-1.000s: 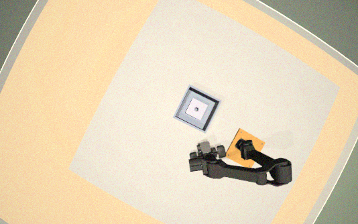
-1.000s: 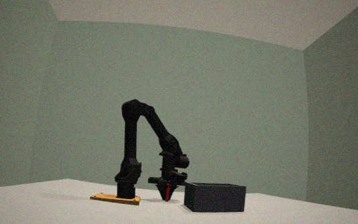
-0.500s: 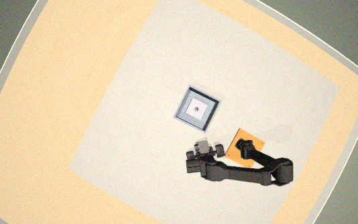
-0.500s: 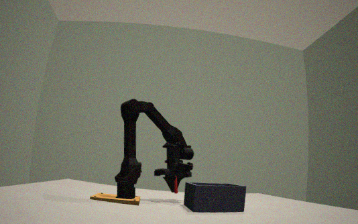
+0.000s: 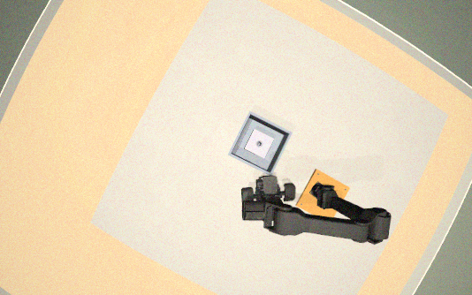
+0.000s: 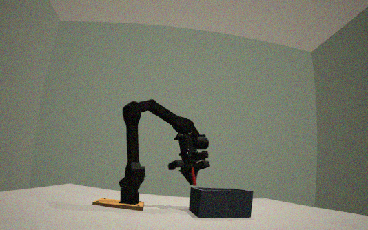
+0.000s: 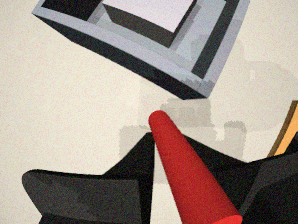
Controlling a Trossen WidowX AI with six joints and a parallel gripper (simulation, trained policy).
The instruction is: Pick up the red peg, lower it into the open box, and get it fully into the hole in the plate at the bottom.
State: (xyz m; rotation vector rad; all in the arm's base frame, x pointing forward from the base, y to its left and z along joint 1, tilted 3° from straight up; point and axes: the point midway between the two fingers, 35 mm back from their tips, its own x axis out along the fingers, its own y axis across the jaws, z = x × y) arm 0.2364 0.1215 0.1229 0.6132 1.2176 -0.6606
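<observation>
Red peg (image 6: 193, 176) (image 7: 182, 170) hung in the air above the desk (image 5: 177, 155) (image 6: 69, 213) (image 7: 50, 100), pinched between the narrowed fingers of the gripper (image 5: 267, 185) (image 6: 193, 182) (image 7: 161, 138). From where I stood, its long axis leaned a little off upright, the lower end tipping toward the open box (image 5: 239, 132) (image 6: 224, 204) (image 7: 125, 54). That end was just beside the box's near wall and roughly level with the rim, so to my eye it wanted more height before going across.

Seen from overhead, the box sat around the middle of the desk, and the fingers were outside it, on the side toward the desk's bottom edge. Inside, the pale plate (image 5: 265, 150) (image 7: 160, 12) showed its small hole (image 5: 259, 143), with no peg in it. The arm (image 5: 331, 225) (image 6: 132, 138) was bolted to an orange base plate (image 5: 331, 181) (image 6: 103, 202) (image 7: 287, 132) near the desk's right edge; it bent high at the elbow, then sloped down to a wrist pointing mostly downward. I judged the pick-up done and the carry only starting; the lean would probably need straightening over the hole, or the tip might catch on the plate.
</observation>
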